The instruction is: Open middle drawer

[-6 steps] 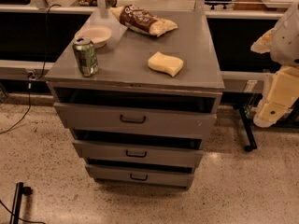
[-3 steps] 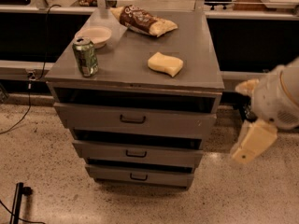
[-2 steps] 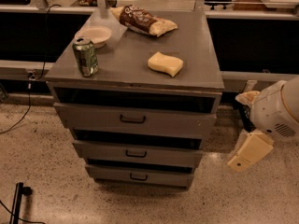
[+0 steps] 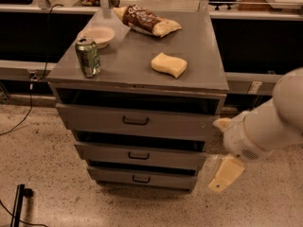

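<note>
The grey cabinet [image 4: 142,60] has three drawers. The middle drawer [image 4: 109,152] is the second one, with a flat grey front and a small dark bar handle [image 4: 138,155]. A dark gap shows above its front. My gripper [image 4: 217,156] hangs at the cabinet's lower right corner, level with the middle and bottom drawers and to the right of the handle. Its cream fingers [image 4: 226,174] stand apart and hold nothing. It touches no drawer front.
The top drawer [image 4: 94,117] and the bottom drawer [image 4: 113,176] also show dark gaps above them. On the cabinet top stand a green can [image 4: 88,56], a white bowl [image 4: 98,34], a chip bag [image 4: 147,20] and a yellow sponge [image 4: 169,64]. A black post [image 4: 19,202] stands on the floor at lower left.
My arm has come down and left from beside the cabinet's upper right to its lower right corner. The drawers and the things on top have not moved.
</note>
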Robot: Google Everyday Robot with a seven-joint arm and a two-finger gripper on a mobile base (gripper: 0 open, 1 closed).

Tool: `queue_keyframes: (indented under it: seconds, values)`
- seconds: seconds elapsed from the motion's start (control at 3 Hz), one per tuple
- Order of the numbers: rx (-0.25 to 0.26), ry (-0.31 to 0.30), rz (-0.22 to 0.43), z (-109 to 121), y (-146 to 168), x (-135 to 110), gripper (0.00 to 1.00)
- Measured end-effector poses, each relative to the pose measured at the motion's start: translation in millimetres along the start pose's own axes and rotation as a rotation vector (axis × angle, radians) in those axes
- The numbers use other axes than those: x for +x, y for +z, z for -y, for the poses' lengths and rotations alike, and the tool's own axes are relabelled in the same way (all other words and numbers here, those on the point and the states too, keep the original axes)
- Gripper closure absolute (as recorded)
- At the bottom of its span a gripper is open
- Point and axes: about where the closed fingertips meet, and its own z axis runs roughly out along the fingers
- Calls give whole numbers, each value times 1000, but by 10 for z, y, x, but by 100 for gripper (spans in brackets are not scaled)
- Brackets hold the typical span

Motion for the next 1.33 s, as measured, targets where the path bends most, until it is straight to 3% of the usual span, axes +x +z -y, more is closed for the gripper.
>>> queue_keyframes:
  seconds: [0.33, 0.67, 1.0, 1.33]
  values:
    - [-26, -91, 45, -191, 762, 264, 0]
    - [41, -111, 64, -26, 788, 215, 0]
    - [13, -120, 76, -73, 846, 203, 0]
    - [-48, -217, 141, -129, 1295, 12, 0]
